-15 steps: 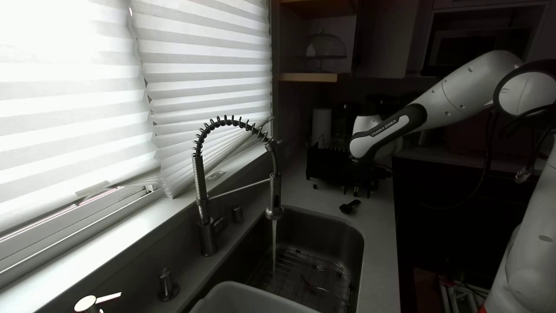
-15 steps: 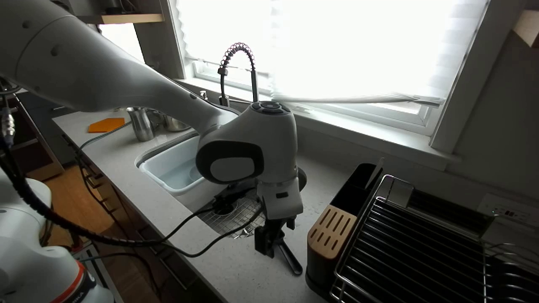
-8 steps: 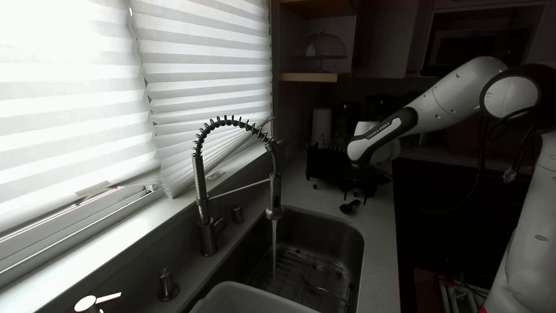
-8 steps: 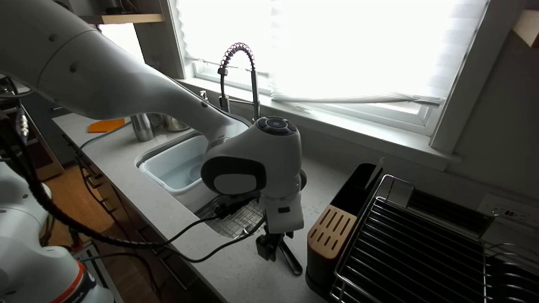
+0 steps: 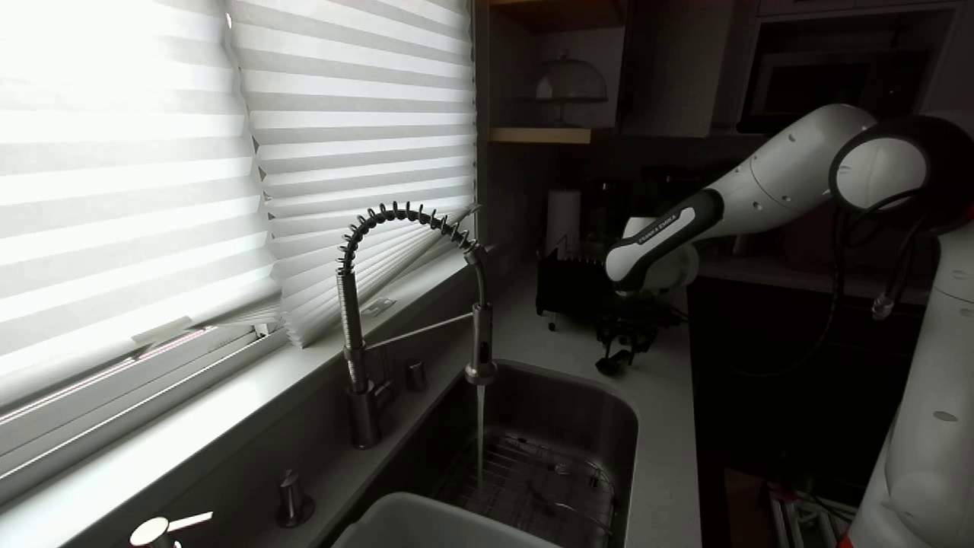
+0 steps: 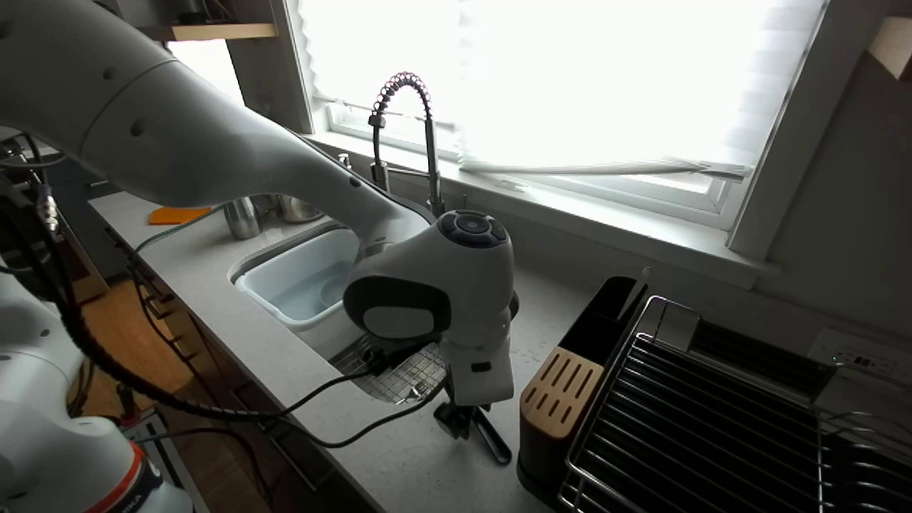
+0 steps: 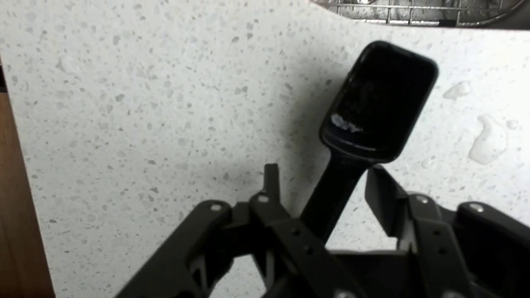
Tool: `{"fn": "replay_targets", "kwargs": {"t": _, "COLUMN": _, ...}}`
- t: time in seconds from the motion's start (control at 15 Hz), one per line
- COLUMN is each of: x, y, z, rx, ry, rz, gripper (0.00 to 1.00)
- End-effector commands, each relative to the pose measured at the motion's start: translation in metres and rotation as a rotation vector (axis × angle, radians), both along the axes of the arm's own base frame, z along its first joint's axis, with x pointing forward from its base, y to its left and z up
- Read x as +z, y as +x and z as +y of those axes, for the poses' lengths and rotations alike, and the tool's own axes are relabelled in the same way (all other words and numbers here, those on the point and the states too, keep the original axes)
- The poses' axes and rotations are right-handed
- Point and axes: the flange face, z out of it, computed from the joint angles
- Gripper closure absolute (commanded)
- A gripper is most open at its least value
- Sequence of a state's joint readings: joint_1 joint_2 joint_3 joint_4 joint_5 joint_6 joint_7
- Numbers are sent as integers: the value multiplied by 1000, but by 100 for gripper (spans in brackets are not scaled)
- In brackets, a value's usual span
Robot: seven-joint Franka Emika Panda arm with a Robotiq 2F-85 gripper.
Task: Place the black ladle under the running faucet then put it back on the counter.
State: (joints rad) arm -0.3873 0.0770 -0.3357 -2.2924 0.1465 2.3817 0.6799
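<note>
The black ladle (image 7: 379,99) lies on the pale speckled counter (image 7: 165,103), its square bowl pointing toward the sink. My gripper (image 7: 323,178) is low over it, jaws part-way apart, with the handle between them. In the wrist view a gap shows between the left finger (image 7: 271,180) and the handle; the right fingertip appears close to the neck, contact unclear. In an exterior view the ladle's handle (image 6: 493,438) sticks out beyond the gripper, and in an exterior view its bowl (image 5: 611,364) shows below the gripper. Water runs from the chrome faucet (image 5: 481,342) into the sink.
The steel sink (image 5: 563,380) with a wire grid lies beside the ladle. A pale tub (image 6: 299,285) sits in its other part. A black holder with a slotted wooden top (image 6: 563,392) and a dish rack (image 6: 712,413) stand close to the gripper. Water drops (image 7: 488,140) dot the counter.
My arm has come down toward the counter, and the jaws have drawn nearer to each other around the ladle's handle. The ladle itself has not visibly moved. Water keeps running.
</note>
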Motion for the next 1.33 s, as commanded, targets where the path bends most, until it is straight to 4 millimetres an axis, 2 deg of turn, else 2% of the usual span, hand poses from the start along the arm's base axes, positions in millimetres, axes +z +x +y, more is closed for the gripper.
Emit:
{"fn": "replay_targets", "kwargs": {"t": 0.0, "x": -5, "y": -1, "z": -4, "rx": -2, "ry": 11, "rz": -17, "gripper": 75}}
{"fn": "replay_targets", "kwargs": {"t": 0.07, "x": -6, "y": -1, "z": -4, "rx": -3, "ry": 10, "rz": -17, "gripper": 81}}
{"fn": "replay_targets", "kwargs": {"t": 0.13, "x": -6, "y": -1, "z": -5, "rx": -3, "ry": 10, "rz": -18, "gripper": 73}}
{"fn": "replay_targets", "kwargs": {"t": 0.27, "x": -5, "y": -1, "z": -6, "rx": -3, "ry": 9, "rz": -17, "gripper": 73}}
{"fn": "replay_targets", "kwargs": {"t": 0.4, "x": -5, "y": -1, "z": -6, "rx": -1, "ry": 9, "rz": -20, "gripper": 82}}
{"fn": "replay_targets", "kwargs": {"t": 0.47, "x": -5, "y": -1, "z": -6, "rx": 0, "ry": 9, "rz": -21, "gripper": 92}}
{"fn": "replay_targets", "kwargs": {"t": 0.8, "x": -5, "y": 0, "z": -5, "rx": 10, "ry": 22, "rz": -26, "gripper": 94}}
{"fn": "replay_targets", "kwargs": {"t": 1.07, "x": 16, "y": 10, "z": 10, "rx": 60, "ry": 54, "rz": -67, "gripper": 94}}
{"fn": "replay_targets", "kwargs": {"t": 1.27, "x": 35, "y": 26, "z": 31, "rx": 131, "ry": 55, "rz": -55, "gripper": 94}}
